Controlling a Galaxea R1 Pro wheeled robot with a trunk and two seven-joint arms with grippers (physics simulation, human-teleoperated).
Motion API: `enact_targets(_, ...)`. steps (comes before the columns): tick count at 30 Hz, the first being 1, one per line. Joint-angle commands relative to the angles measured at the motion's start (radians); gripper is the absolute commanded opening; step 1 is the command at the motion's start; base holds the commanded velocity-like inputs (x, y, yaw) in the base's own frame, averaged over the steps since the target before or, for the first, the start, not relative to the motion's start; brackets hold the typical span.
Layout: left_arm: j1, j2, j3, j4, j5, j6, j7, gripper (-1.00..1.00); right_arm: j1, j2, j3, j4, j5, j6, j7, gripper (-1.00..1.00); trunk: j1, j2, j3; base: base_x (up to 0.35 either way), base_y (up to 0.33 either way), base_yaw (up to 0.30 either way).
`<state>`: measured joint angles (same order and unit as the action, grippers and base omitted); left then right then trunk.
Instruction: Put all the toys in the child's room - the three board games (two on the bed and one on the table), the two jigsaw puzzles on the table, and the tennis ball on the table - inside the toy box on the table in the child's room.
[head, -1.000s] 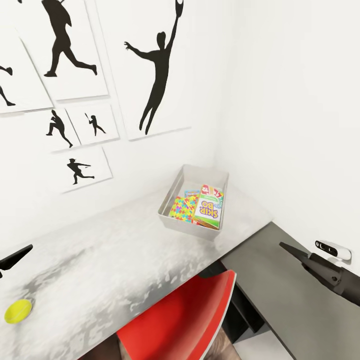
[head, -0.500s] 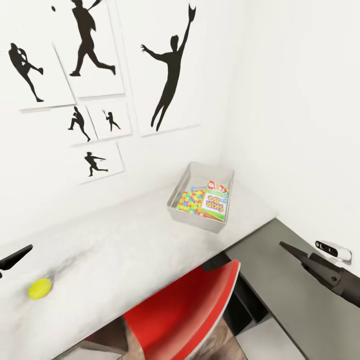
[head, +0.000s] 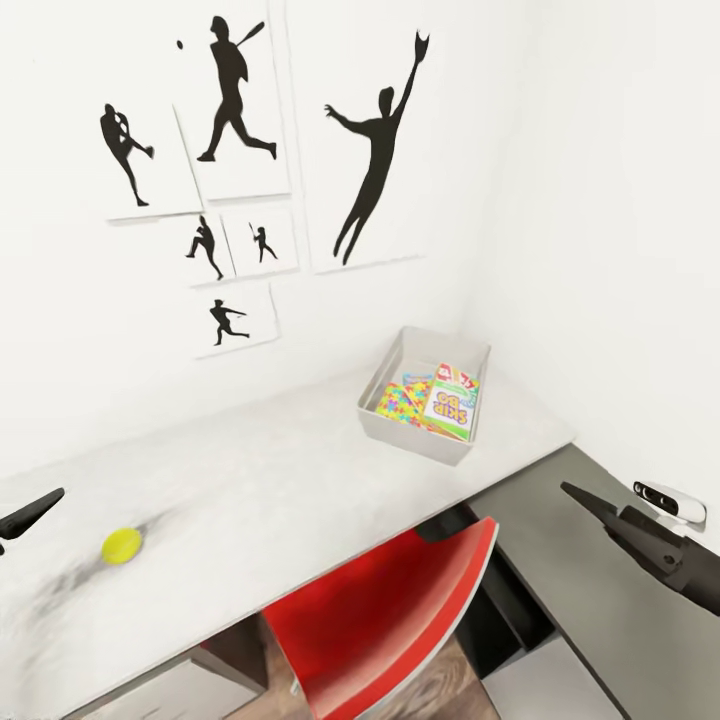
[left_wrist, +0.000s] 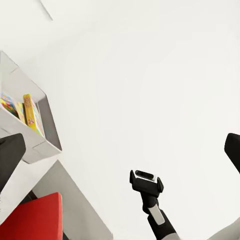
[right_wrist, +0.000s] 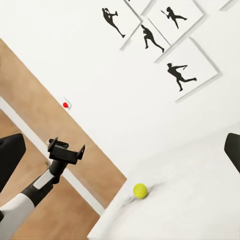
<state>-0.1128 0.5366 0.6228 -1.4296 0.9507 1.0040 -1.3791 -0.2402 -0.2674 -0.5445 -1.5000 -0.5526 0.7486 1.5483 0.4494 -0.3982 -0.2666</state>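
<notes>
The box, at center right, already holds puzzles and a game. The ball lies at lower left on the table, probably left to do. Both grippers are spread wide and hold nothing.

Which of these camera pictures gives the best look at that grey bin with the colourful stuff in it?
The head view: the toy box sits whole on the table, seen from above, with the SKIP-BO game and puzzle pieces visible inside. The left wrist view catches the box partly, cut off at the picture's edge.
</notes>
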Motion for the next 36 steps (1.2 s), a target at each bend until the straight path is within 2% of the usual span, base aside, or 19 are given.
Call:
enact_targets(1,-0.001,0.000,0.000,0.000,0.002,0.010,-0.001,1.00,-0.001,0.000,-0.001,0.000,-0.001,0.010,0.002,1.00,0.001,-0.002,0.000,-0.003,0.000,0.079)
enact_targets(36,-0.001,-0.001,0.000,0.000,0.002,-0.004,-0.003,1.00,-0.001,0.005,-0.015,0.000,-0.003,0.008,0.003,1.00,0.001,-0.002,0.056,0.000,0.000,0.071)
